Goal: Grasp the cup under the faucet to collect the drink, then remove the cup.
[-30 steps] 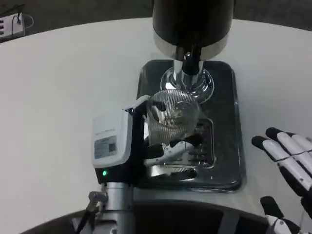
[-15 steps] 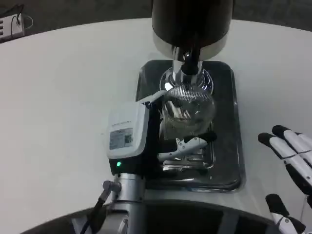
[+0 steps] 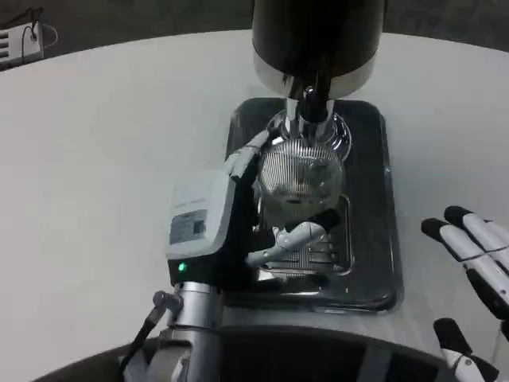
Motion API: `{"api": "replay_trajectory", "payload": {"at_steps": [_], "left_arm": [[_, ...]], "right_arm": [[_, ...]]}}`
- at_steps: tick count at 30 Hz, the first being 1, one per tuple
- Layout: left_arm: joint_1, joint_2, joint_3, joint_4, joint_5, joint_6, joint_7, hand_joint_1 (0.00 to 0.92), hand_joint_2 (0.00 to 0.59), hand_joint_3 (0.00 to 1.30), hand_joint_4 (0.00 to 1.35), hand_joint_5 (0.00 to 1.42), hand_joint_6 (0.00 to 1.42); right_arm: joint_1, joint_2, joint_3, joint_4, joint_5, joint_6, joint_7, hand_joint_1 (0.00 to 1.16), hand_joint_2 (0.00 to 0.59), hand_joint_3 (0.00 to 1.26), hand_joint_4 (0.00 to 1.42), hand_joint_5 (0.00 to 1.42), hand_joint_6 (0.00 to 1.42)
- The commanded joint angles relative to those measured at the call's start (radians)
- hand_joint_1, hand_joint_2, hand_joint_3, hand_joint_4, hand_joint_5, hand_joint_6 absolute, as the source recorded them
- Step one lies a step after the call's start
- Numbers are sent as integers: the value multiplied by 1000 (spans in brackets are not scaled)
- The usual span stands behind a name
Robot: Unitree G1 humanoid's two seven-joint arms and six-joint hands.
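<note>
A clear ribbed cup (image 3: 301, 177) stands on the dark tray (image 3: 372, 199) right below the faucet (image 3: 313, 105) of the black and silver dispenser (image 3: 318, 40). My left hand (image 3: 238, 223) is letting go of the cup at its left side, fingers opening above the tray's drip grate. The cup's lower part is partly hidden by those fingers. My right hand (image 3: 477, 274) hovers open at the table's right edge, well away from the tray.
The white round table (image 3: 103, 159) stretches wide to the left. A white power strip (image 3: 20, 40) lies at the far left corner. The metal drip grate (image 3: 326, 251) sits in the front of the tray.
My left hand has shifted the cup only slightly near the faucet. The right hand has drifted slightly right.
</note>
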Motion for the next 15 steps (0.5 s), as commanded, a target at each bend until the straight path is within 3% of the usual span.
{"api": "replay_trajectory", "payload": {"at_steps": [1, 4, 8, 15], "left_arm": [[51, 10, -9, -40, -6, 14, -42, 38, 9, 37, 0, 266, 241], [97, 14, 6, -113, -11, 15, -37, 1, 1, 38, 0, 266, 232], [199, 15, 59, -238, -48, -1, -21, 0, 60, 56, 0, 268, 224], [386, 13, 135, -498, -63, 23, -32, 0, 76, 69, 0, 270, 226]], "right_arm": [[14, 9, -3, -19, 12, -10, -2, 238, 540, 115, 74, 158, 234], [19, 15, -2, -25, 10, -10, -3, 238, 540, 115, 74, 159, 235], [33, 23, 0, -30, 4, -12, -3, 238, 540, 115, 74, 159, 240], [55, 36, 6, -45, 0, -25, -3, 239, 540, 115, 74, 159, 247]]}}
